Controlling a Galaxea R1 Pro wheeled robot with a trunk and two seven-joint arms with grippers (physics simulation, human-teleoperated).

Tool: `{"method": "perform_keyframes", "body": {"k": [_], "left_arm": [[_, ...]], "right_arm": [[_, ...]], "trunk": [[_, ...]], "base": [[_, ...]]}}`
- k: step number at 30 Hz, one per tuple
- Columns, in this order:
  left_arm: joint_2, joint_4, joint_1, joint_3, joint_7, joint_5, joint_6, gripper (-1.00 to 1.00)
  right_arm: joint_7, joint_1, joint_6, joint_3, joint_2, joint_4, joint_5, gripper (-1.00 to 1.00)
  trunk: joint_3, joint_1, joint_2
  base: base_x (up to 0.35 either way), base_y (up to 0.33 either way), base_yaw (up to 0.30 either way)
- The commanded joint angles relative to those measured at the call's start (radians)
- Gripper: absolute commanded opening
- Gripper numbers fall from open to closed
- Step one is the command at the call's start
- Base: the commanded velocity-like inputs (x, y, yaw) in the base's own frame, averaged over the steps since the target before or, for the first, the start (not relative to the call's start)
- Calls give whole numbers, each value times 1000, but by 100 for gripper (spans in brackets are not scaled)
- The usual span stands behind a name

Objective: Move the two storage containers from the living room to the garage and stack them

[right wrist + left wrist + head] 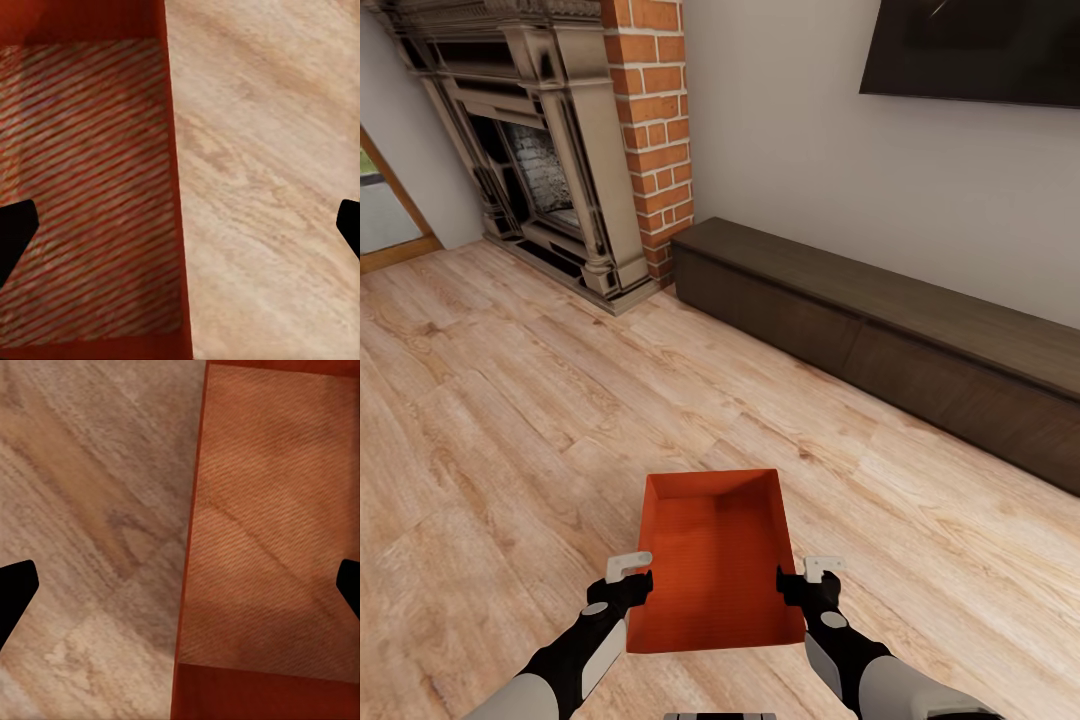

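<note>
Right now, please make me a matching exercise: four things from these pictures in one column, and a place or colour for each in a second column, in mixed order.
Things:
1. storage container
2. bench
3. fireplace
4. TV

Places or colours:
A. black, high on the wall
B. orange-red, between the left pincer and the right pincer
C. dark and long, along the wall on the wood floor
D. beside a red brick column

Pairs: 1-B, 2-C, 3-D, 4-A
</note>
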Motion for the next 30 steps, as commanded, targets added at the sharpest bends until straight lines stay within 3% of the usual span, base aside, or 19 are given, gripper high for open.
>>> {"method": "perform_keyframes", "body": {"k": [1,19,30], "left_arm": [[1,-1,-1,-8,8,9,-1,100],[-1,-2,-1,-13,8,6,-2,100],[-1,-1,-1,-13,8,7,-1,100]], "right_arm": [[-5,-1,-2,1,0,1,4,100],[-5,-1,-3,1,0,1,15,100],[-5,-1,-3,1,0,1,15,100]], "trunk": [[-1,0,0],[-1,0,0],[-35,42,-77]], "base": [[0,0,0],[0,0,0],[0,0,0]]}}
